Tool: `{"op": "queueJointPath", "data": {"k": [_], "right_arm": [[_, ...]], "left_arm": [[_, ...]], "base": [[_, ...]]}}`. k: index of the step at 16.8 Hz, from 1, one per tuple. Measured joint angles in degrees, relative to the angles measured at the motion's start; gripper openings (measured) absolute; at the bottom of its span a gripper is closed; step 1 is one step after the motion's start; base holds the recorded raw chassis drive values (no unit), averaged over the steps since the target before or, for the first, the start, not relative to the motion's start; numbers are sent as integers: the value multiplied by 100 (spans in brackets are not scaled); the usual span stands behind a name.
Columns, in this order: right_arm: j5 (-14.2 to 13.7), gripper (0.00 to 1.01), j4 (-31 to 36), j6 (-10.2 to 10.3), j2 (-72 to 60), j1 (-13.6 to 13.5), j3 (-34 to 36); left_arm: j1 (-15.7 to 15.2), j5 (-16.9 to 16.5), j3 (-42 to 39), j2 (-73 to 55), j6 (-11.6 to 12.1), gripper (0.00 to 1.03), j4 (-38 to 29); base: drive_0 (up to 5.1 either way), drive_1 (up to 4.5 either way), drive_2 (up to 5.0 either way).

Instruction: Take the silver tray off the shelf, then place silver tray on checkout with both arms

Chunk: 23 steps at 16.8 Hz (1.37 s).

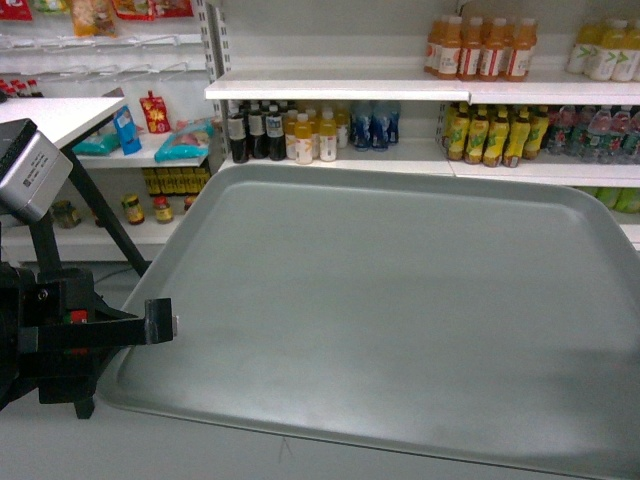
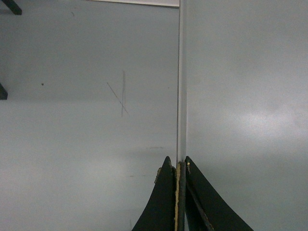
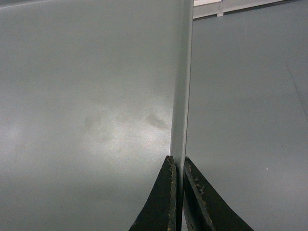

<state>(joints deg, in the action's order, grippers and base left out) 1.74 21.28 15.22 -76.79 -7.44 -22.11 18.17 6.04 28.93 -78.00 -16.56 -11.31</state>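
Note:
The silver tray [image 1: 400, 300] fills most of the head view, held in the air in front of the shelf [image 1: 340, 88] and free of it. My left gripper [image 1: 168, 322] is at the tray's left rim. The left wrist view shows that gripper [image 2: 177, 161] shut on the thin rim [image 2: 182, 96], with the tray face to its right. In the right wrist view my right gripper [image 3: 177, 160] is shut on the opposite rim [image 3: 182, 86], with the tray face to its left. The right gripper is outside the head view. A white top [image 1: 55, 115] on black legs shows at upper left. I cannot tell whether it is the checkout.
White shelves behind the tray carry bottles [image 1: 480, 48] and jars [image 1: 133, 208]. A grey camera [image 1: 30, 170] on my left arm is at the left. Grey floor [image 2: 86, 120] lies below the tray, with black legs [image 2: 10, 6] and a white shelf base [image 3: 231, 6] at its far edge.

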Motion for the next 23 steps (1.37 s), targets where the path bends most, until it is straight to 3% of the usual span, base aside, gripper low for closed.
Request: {"op": "queueJointPath", "data": {"k": [11,23], "right_arm": [[0,3,13,0,2,0,0],[0,3,7,0,2,-2,0]], "left_arm": [[11,11,0,22,-2,2,-4],[11,13,0,20,-2,2,-7]], "base": [[-6,-440,427],[-506,239,239]]}}
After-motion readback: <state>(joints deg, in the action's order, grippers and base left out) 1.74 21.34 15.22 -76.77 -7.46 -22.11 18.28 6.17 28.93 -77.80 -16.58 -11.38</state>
